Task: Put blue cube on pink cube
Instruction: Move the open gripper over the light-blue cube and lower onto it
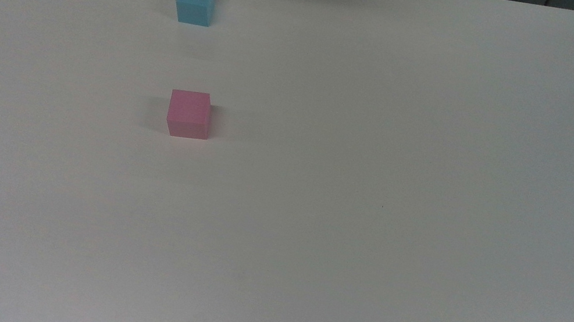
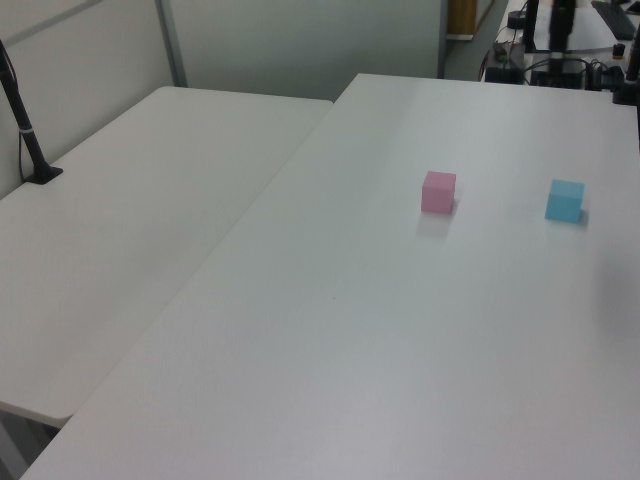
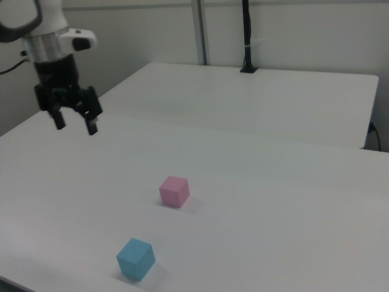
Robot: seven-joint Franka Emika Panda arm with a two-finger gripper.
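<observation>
Black, the gripper (image 3: 75, 123) hangs above the white surface (image 3: 261, 201) at the right view's left, fingers spread apart and holding nothing. Well apart from it, the matte pink cube (image 3: 174, 191) sits on the surface; the light-blue blue cube (image 3: 135, 258) rests nearer the surface's edge, apart from the pink one.

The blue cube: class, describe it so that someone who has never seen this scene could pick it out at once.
Start with the large white table. Two small cubes sit on it, apart, and nothing rests on either. In the top view, the blue cube lies near the far edge, above the pink cube; its light-blue colour sets it apart.
</observation>
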